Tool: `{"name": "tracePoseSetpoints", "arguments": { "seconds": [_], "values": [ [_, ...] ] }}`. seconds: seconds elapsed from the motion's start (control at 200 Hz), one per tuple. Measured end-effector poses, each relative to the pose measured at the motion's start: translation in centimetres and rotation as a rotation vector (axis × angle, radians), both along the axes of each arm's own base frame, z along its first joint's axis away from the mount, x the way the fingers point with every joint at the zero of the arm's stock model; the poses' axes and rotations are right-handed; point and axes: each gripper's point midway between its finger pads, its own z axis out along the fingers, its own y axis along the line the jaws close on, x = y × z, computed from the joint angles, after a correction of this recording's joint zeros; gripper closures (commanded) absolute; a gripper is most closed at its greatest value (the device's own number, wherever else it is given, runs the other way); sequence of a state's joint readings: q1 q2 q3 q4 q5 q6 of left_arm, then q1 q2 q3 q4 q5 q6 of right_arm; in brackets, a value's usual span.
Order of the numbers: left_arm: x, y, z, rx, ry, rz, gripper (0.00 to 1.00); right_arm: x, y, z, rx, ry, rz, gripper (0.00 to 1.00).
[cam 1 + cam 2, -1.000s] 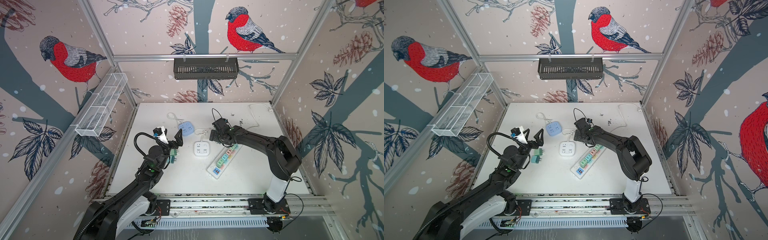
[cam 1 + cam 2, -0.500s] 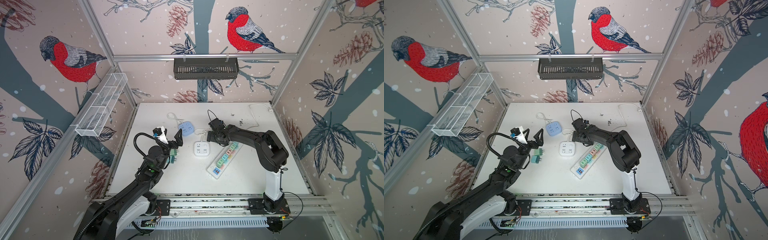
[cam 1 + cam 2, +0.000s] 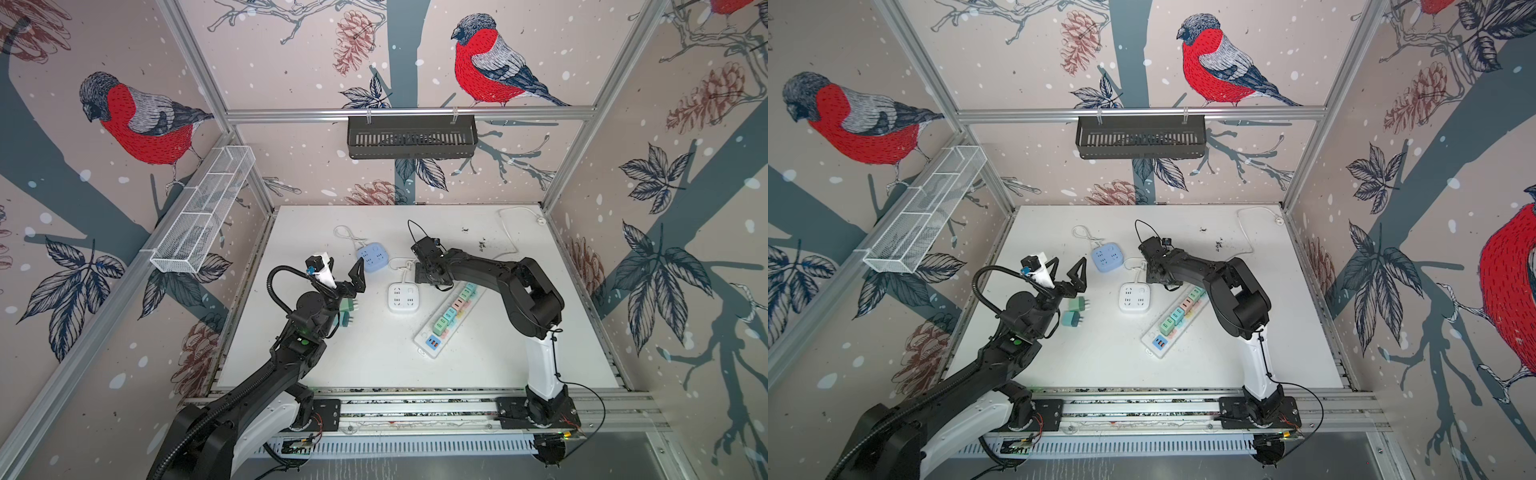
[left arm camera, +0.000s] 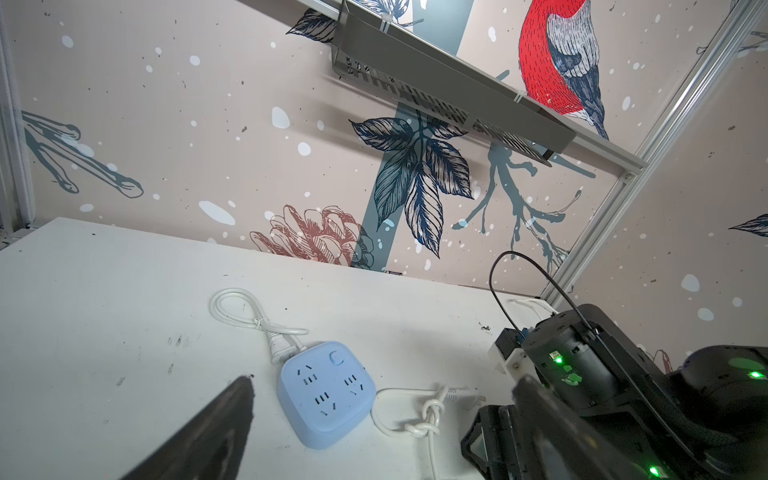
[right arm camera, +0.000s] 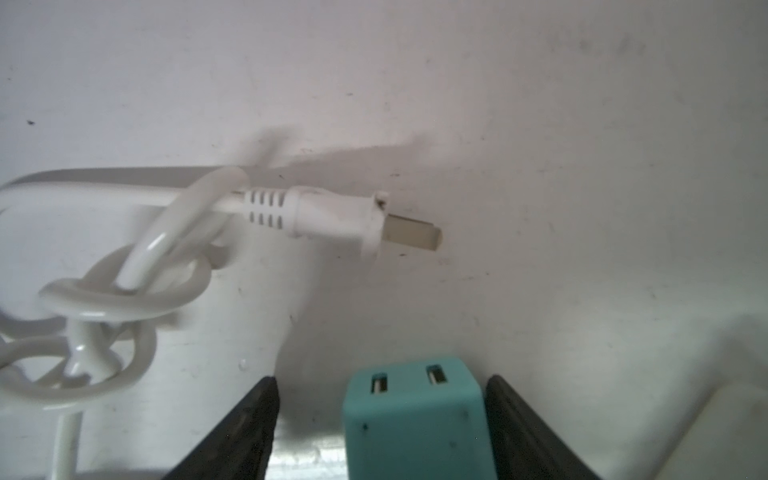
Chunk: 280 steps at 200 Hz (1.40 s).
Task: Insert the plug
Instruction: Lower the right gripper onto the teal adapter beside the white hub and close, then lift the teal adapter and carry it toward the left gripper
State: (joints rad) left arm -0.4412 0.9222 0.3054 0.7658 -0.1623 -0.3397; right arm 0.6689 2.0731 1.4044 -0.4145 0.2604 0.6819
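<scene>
white table (image 3: 374,365) fills the cell floor. a wire basket (image 3: 199,216) hangs on the left wall. next comes the left claw (image 3: 1068,266), raised off the table, jaws spread wide and holding nothing. beside its wrist lie two green plugs (image 3: 1076,305), on their sides, prongs pointing right, close together and untouched. a blue cube (image 3: 373,257) of sockets sits just beyond the claw's tips, toward the back wall. nearer the front and further right stands a white cube (image 3: 403,297). its cord (image 5: 153,245) runs back from it, is tied in a loose knot and ends in a flat-pinned head lying on the table. just right of that knot the right claw (image 3: 432,276) is low over bare table, short of the far end of the strip (image 3: 431,344). in the right wrist view a teal plug (image 5: 415,419) stands between the jaws, two usb slots facing the camera. the jaws are narrowed around it but not clamped: one finger (image 5: 519,424) looks to be against its side, though blur makes that unsure, and the other stands clear with a gap. the strip lies slantwise toward the front, a row of pastel plugs seated along it. in both top views the claw's body hides the teal plug.
</scene>
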Motion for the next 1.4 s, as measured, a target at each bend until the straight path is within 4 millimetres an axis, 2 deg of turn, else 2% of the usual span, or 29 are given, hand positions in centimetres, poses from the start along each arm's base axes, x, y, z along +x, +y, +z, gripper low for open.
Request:
{"name": "tracePoseSetpoints", "arguments": {
  "seconds": [0.24, 0.33, 0.465, 0.545, 0.826, 1.071, 1.181, 1.336, 1.351, 1.381, 1.401],
  "values": [
    [0.2, 0.0, -0.3, 0.005, 0.010, 0.003, 0.03, -2.3, -0.6, 0.0, 0.012, 0.039, 0.048, 0.23],
    [0.2, 0.1, -0.5, 0.007, 0.015, 0.005, 0.03, -2.3, -0.6, 0.0, 0.016, 0.039, 0.051, 0.32],
    [0.3, 0.1, -0.5, 0.007, 0.015, 0.006, 0.03, -2.1, -0.5, -0.1, 0.015, 0.032, 0.067, 0.54],
    [0.3, 0.1, -0.5, 0.007, 0.015, 0.006, 0.03, -2.0, -0.3, -0.1, 0.018, 0.025, 0.070, 0.61],
    [0.3, 0.2, -0.5, 0.006, 0.014, 0.008, 0.03, -1.5, 0.1, -0.1, 0.021, 0.008, 0.075, 0.67],
    [0.4, 0.2, -0.7, 0.009, 0.021, 0.008, 0.03, -2.1, 0.9, 0.3, 0.033, 0.012, 0.102, 0.69],
    [0.4, 0.2, -0.8, 0.010, 0.023, 0.007, 0.03, -2.9, 1.3, 1.9, 0.039, -0.017, 0.137, 0.69],
    [0.4, -0.4, -0.3, 0.006, 0.018, -0.023, 0.03, -4.1, 1.3, 5.8, 0.096, -0.136, 0.185, 0.70],
    [0.4, -0.5, -0.3, 0.006, 0.017, -0.029, 0.03, -4.3, 1.3, 6.1, 0.103, -0.147, 0.193, 0.73],
    [0.3, -0.7, -0.1, 0.005, 0.014, -0.042, 0.03, -4.8, 1.2, 6.7, 0.118, -0.171, 0.212, 0.93],
    [0.3, -0.7, -0.1, 0.005, 0.014, -0.044, 0.03, -5.0, 1.2, 7.2, 0.132, -0.190, 0.216, 0.96]
  ]
}}
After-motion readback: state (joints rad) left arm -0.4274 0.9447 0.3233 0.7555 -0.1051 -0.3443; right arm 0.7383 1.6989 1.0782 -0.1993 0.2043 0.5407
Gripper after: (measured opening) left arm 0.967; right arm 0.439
